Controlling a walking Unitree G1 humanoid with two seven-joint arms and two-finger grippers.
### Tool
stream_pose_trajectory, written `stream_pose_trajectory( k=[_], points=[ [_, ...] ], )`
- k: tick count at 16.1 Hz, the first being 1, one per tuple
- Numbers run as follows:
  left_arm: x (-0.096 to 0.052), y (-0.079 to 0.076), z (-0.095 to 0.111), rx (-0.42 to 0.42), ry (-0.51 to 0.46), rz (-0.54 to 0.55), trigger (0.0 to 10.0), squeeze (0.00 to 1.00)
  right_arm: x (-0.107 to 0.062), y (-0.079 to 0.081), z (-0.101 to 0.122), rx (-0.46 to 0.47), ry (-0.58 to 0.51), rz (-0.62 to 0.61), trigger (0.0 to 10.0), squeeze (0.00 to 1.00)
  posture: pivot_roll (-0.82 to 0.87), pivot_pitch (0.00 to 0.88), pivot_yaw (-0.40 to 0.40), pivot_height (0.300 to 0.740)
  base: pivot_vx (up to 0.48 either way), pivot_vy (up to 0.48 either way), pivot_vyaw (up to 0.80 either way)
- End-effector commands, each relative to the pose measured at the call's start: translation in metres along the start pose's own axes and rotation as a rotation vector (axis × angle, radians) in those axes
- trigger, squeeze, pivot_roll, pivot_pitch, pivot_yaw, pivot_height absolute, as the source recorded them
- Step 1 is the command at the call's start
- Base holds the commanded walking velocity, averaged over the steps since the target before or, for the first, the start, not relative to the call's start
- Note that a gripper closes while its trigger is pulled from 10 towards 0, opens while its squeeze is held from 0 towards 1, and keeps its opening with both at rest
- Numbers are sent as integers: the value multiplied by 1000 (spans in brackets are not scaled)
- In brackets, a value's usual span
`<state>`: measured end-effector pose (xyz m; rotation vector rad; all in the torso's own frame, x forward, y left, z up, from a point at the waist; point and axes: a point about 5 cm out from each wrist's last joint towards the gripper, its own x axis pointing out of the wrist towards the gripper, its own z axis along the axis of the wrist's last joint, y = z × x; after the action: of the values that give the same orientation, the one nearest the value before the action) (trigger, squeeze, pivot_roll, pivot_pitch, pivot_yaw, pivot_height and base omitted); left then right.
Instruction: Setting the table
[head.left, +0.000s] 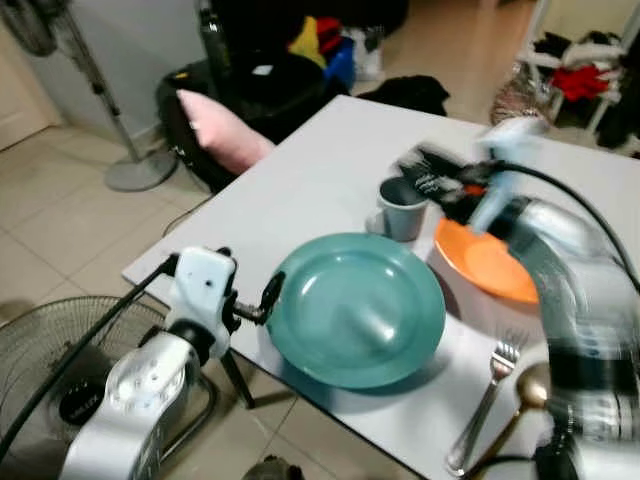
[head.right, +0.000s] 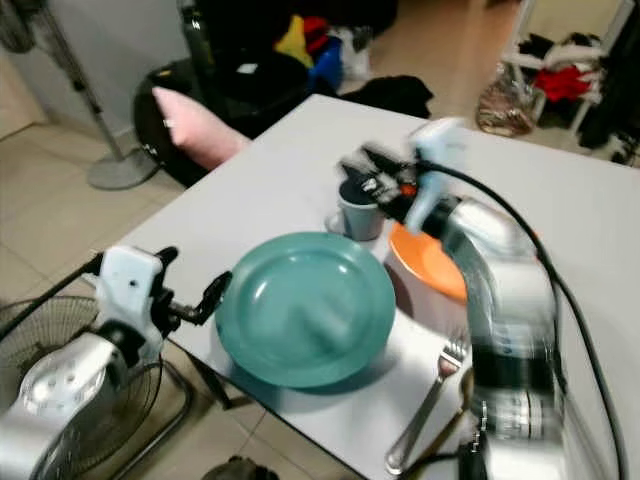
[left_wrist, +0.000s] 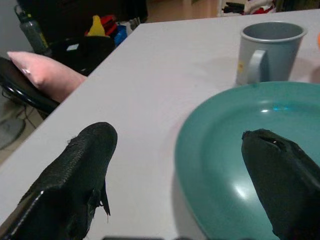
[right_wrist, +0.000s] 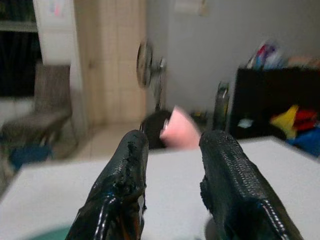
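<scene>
White desk (head.left: 330, 160) carries teal plate (head.left: 356, 306) at lower centre; left gripper (left_wrist: 180, 165) jaws apart at its rim, right gripper (right_wrist: 172, 170) jaws slightly apart above grey mug (head.left: 402, 208), well clear of it.

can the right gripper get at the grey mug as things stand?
Probably yes. The right gripper hovers well above the grey mug, fingers open, with nothing between them. The orange bowl sits close beside the mug, so a side approach looks tighter.
</scene>
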<state>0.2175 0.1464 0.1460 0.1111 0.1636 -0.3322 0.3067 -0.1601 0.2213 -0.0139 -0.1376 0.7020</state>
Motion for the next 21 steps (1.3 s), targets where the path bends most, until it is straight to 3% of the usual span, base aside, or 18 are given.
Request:
stream_pose_trajectory(
  k=[1, 2, 5, 6, 7, 13, 21],
  points=[
    [-1, -1, 6, -10, -28, 13, 10000, 0, -6, 2, 7, 13, -31, -57, 10000, 0, -107, 0, 111, 740, 0, 0, 0],
    [-4, -3, 11, -28, -71, 47, 10000, 996, -17, 11, 12, 0, -59, -102, 10000, 0, -111, 0, 109, 740, 0, 0, 0],
    [-6, -2, 17, -23, -119, 100, 10000, 1000, -33, 30, 17, -37, -83, -160, 10000, 710, -111, 0, 106, 740, 0, 0, 0],
    [-6, -2, 19, -22, -132, 106, 10000, 1000, -34, 31, 19, -46, -89, -166, 10000, 710, -111, 0, 106, 740, 0, 0, 0],
    [-7, -1, 20, -32, -137, 107, 10000, 1000, -36, 33, 20, -36, -87, -165, 10000, 1000, -109, 0, 104, 740, 0, 0, 0],
    [-22, -5, 24, -71, -183, 180, 10000, 1000, -43, 58, 19, 9, -64, -198, 10000, 1000, -101, 0, 86, 740, 0, 0, 0],
    [-28, 1, 23, -57, -172, 243, 10000, 1000, -50, 68, 14, 63, -38, -245, 10000, 1000, -100, 0, 88, 740, 0, -270, 0]
  ],
)
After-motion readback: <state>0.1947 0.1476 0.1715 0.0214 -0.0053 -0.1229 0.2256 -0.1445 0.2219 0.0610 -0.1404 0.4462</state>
